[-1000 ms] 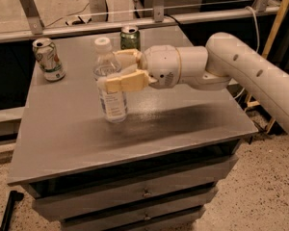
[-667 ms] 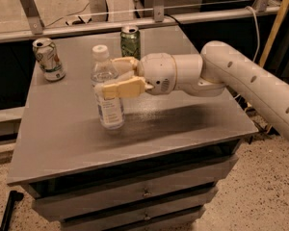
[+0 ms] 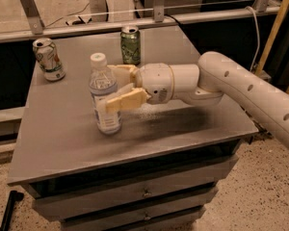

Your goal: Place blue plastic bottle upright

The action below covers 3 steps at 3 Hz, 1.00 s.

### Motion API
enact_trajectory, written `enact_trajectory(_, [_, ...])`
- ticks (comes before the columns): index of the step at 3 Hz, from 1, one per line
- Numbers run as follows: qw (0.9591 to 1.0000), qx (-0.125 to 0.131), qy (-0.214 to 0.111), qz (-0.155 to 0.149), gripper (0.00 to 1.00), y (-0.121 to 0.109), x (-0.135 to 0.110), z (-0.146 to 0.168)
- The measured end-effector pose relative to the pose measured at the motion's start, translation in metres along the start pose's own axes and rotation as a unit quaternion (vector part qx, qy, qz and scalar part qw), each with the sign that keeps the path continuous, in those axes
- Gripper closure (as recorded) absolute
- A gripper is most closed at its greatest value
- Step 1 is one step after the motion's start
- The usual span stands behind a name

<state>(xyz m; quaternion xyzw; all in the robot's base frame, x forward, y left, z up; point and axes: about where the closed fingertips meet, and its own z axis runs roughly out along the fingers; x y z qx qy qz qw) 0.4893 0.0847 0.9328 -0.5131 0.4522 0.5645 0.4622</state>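
Observation:
The blue plastic bottle (image 3: pixel 105 96), clear with a white cap and pale blue-and-white label, stands upright on the grey table (image 3: pixel 62 143), left of centre. My gripper (image 3: pixel 116 88) comes in from the right and is open around the bottle's middle, one cream finger (image 3: pixel 126 101) in front of it and the other behind. The white arm (image 3: pixel 241 88) stretches off to the right.
A green drink can (image 3: pixel 130 44) stands at the back of the table just behind my gripper. A white-and-green drink can (image 3: pixel 47 58) stands at the back left. A metal rail with posts runs behind the table. Drawers sit under the tabletop.
My gripper and the bottle have moved down. The bottle stays upright between the open fingers, its base now on the tabletop.

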Motion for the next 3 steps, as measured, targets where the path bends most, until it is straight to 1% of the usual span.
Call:
enact_trajectory(1, [0.9991, 0.026, 0.034, 0.004, 0.00, 0.004, 0.013, -0.015])
enact_trajectory(2, [0.9921, 0.083, 0.093, -0.006, 0.00, 0.011, 0.022, -0.059])
enact_trajectory(3, [0.9905, 0.092, 0.102, -0.009, 0.00, 0.012, 0.021, -0.067])
